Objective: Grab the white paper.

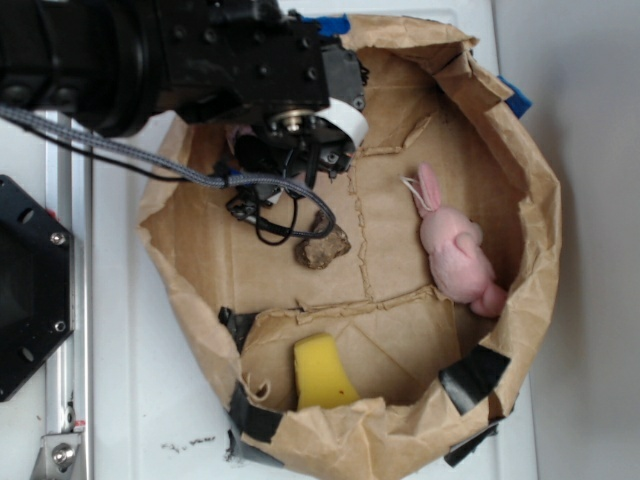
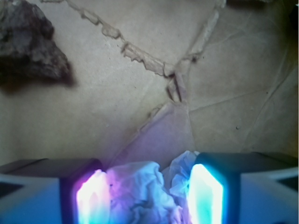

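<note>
Presently noted: gripper [image 2: 149, 196] low inside the brown paper basin [image 1: 530, 250], near its upper left wall, arm [image 1: 170, 55] reaching in from the upper left of the exterior view. Fingers [image 2: 91, 198] set apart, one on each side of the white paper [image 2: 140, 193], lit purple on one pad and teal on the other. Crumpled wad lodged between the pads in the wrist view; firm pinch or mere straddle not determinable from either picture. Wad itself hidden beneath the arm in the exterior view. Brown rock [image 1: 322, 247] on the basin floor, just below the gripper and apart from it; seen at upper left in the wrist view. Pink plush rabbit [image 1: 455, 255] lying against the right wall. Yellow sponge [image 1: 322, 372] propped at the lower rim. Black tape patches [image 1: 472, 375] on the lower wall. Basin resting on white table [image 1: 130, 390].
</note>
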Robot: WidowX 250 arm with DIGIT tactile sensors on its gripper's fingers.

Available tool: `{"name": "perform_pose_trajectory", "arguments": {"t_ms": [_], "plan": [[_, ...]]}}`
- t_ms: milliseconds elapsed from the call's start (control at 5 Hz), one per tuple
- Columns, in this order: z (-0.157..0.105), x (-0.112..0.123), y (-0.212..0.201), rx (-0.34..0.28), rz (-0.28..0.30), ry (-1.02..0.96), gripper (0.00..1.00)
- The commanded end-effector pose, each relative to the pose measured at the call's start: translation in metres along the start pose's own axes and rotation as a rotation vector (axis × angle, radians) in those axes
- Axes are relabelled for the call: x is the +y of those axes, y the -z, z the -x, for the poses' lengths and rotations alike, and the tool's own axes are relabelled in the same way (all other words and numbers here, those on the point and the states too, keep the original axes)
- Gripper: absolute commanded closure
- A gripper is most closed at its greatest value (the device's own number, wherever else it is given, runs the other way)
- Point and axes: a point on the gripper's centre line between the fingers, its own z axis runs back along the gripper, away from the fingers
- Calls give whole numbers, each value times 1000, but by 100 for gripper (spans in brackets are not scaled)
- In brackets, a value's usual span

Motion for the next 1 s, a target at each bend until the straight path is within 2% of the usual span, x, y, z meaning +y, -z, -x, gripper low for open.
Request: {"name": "perform_pose_trajectory", "arguments": {"t_ms": [0,600,800], "plan": [[-3,6,-6,-14,-27,-41,100],[-2,5,-6,-13,-20,-43,100],[-8,7,-24,-54,-5,-56,100]]}}
